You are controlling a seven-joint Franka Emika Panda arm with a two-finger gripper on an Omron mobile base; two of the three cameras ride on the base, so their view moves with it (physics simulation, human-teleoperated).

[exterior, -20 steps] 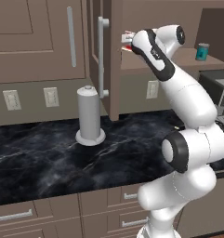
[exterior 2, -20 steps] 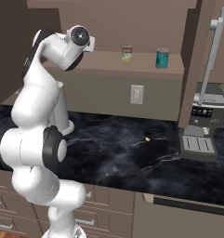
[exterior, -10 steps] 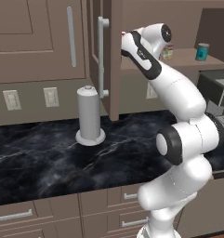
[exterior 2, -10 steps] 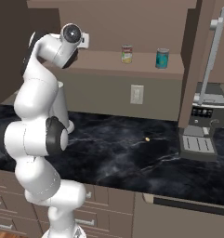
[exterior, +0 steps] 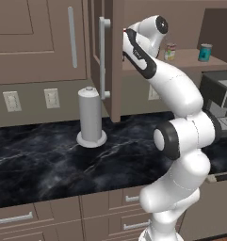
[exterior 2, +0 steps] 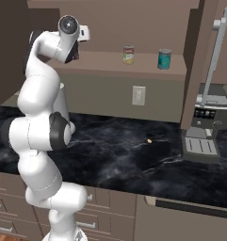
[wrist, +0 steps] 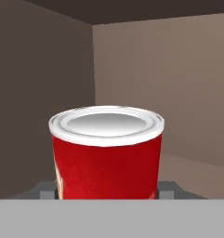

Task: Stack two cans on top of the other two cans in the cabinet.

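The brown wooden cabinet (exterior: 53,42) spans the wall above the bench (exterior: 49,155), a dark marbled slab. Its open door (exterior: 114,56) stands edge-on in the left base view, carrying a long vertical silvery bar handle (exterior: 103,56). A second open door (exterior 2: 214,61) with its own bar handle stands at the right of the right base view. Between them runs the flat shelf (exterior 2: 148,66).

The white arm (exterior: 181,136) rises from the base and bends toward the left end of the shelf, its hand reaching into the cabinet interior. A coffee machine (exterior 2: 204,127) stands on the bench at the right, under the shelf end. A grey paper-towel holder (exterior: 90,117) stands upright on the bench, just left of the open door.

The fingers (wrist: 106,193) show in the hand view as two small grey tips, one at each side of the base of a red can (wrist: 106,155). They sit against its sides, gripping the can between them, partly open to the can's width. The can is upright in this view, silvery lid toward the camera, with a pale label edge at its left side; brown cabinet walls lie behind it.

On the shelf, a can with a pale label and red and yellow marks (exterior 2: 128,54) stands upright near the middle. A teal can (exterior 2: 165,59) with a silvery top stands upright to its right, near it but apart.
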